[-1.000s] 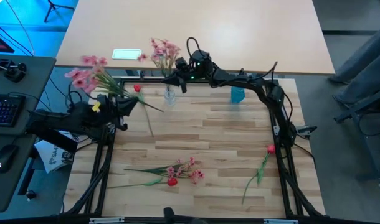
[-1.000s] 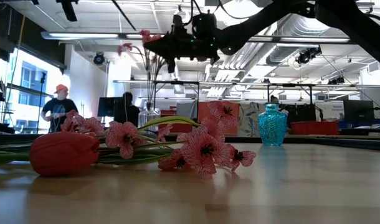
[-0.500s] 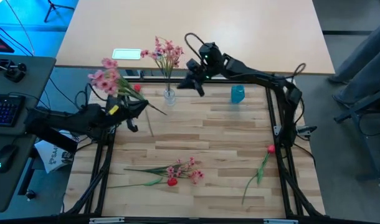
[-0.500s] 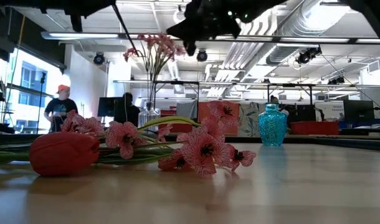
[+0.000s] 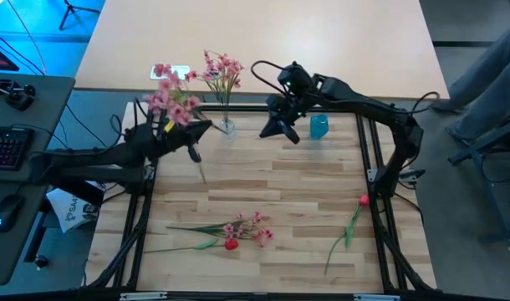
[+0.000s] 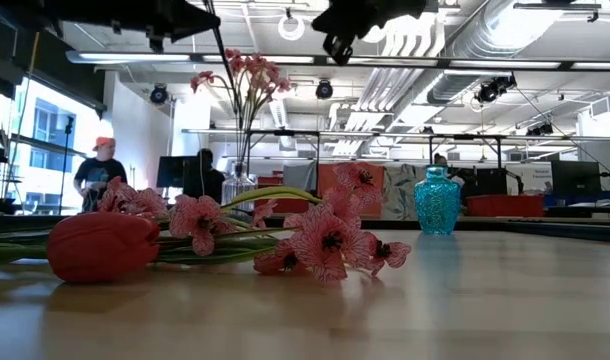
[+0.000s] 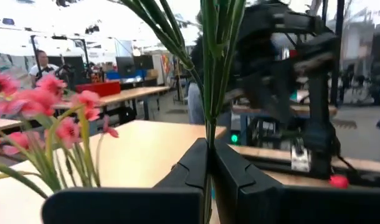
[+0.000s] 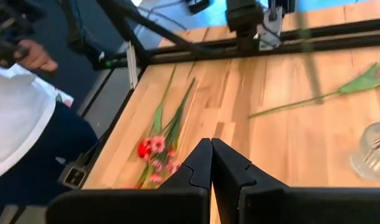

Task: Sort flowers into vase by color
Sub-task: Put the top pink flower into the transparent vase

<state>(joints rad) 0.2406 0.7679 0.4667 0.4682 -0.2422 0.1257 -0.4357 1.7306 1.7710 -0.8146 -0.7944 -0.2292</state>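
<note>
My left gripper (image 5: 192,140) is shut on a pink spray (image 5: 171,96) just left of the clear vase (image 5: 228,128). That vase stands at the far edge and holds another pink spray (image 5: 221,71), seen in the low view as tall blossoms (image 6: 240,70). My right gripper (image 5: 280,130) is shut on nothing between the clear vase and the blue vase (image 5: 318,127). A pink spray with a red bloom (image 5: 230,234) lies on the table near the front. Another red bloom (image 5: 361,201) lies by the right rail. My left gripper pinches the pink spray's green stem (image 7: 209,146) between its two fingers, which lie across it and come from the table's left. The blossoms stand above the fingers. The stem's lower end (image 5: 202,174) trails below toward the clear vase; whether it touches the table I cannot tell.
The dark frame rail (image 5: 372,167) runs around the wooden table top. The middle of the board (image 5: 280,184) is bare wood. Flowers lie close to the low camera (image 6: 100,245). A person's hand and white sleeve (image 8: 28,59) show beyond the table's edge.
My left gripper has carried the pink spray toward the table's right and far edge, close to the clear vase, and the spray has swung more upright. My right gripper has drawn away from the clear vase toward the right and near side; the spray in that vase stays standing.
</note>
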